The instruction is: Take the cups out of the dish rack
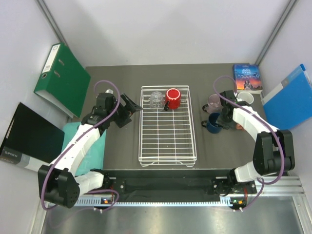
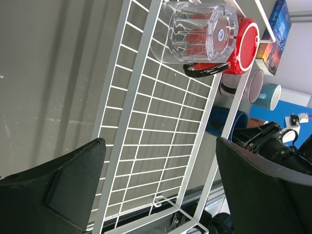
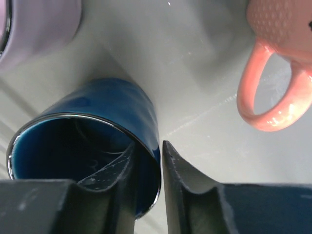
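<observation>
The white wire dish rack (image 1: 140,126) lies mid-table. At its far end a clear glass tumbler (image 1: 156,99) and a red mug (image 1: 172,98) lie side by side; both show in the left wrist view, the tumbler (image 2: 195,31) in front of the red mug (image 2: 246,46). My left gripper (image 1: 130,108) is open and empty just left of the rack's far end, its jaws wide apart over the rack (image 2: 128,107). My right gripper (image 3: 148,146) is opening at the rim of the dark blue mug (image 3: 112,107) (image 1: 213,124), one finger inside, right of the rack. The mauve-pink mug (image 1: 213,102), light blue mug (image 1: 245,99) and salmon-orange mug (image 3: 273,58) stand nearby.
A green binder (image 1: 62,78) and a black binder (image 1: 29,136) lean at the left. A teal cloth (image 1: 83,146) lies under the left arm. A book (image 1: 247,77) and a blue folder (image 1: 292,97) sit at the far right.
</observation>
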Robot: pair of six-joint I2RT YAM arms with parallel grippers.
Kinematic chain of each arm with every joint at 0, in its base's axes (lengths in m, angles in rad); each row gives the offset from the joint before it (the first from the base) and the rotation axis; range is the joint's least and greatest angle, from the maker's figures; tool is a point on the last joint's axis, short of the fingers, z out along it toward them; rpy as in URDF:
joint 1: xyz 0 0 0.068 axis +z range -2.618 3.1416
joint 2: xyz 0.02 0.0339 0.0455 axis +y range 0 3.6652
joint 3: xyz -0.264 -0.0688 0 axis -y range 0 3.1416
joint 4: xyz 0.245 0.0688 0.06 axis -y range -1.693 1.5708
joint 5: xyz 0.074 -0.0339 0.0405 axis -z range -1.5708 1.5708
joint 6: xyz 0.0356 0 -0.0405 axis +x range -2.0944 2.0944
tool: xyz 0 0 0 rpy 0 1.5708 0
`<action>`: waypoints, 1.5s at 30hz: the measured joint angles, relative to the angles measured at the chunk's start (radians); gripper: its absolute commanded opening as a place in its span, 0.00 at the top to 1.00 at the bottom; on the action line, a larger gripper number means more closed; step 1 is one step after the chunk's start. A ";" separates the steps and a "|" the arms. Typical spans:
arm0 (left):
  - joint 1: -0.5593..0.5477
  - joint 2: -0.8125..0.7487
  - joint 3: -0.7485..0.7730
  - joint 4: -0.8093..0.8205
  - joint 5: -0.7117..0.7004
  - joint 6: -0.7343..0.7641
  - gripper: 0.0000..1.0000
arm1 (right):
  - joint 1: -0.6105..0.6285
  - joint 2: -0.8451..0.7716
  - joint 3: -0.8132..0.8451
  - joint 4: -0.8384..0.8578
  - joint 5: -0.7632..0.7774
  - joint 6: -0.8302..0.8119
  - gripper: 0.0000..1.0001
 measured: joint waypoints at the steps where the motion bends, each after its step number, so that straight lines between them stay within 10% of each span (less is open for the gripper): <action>1: 0.000 0.003 0.000 0.000 0.003 0.000 0.01 | 0.000 0.000 0.000 0.003 -0.002 0.000 0.68; 29: -0.006 0.099 0.148 -0.020 -0.054 0.095 0.01 | 0.132 -0.368 0.330 -0.122 -0.064 -0.099 0.34; 45: -0.137 0.192 0.341 -0.208 -0.247 0.241 0.01 | 0.465 0.111 0.615 0.070 -0.071 -0.263 0.00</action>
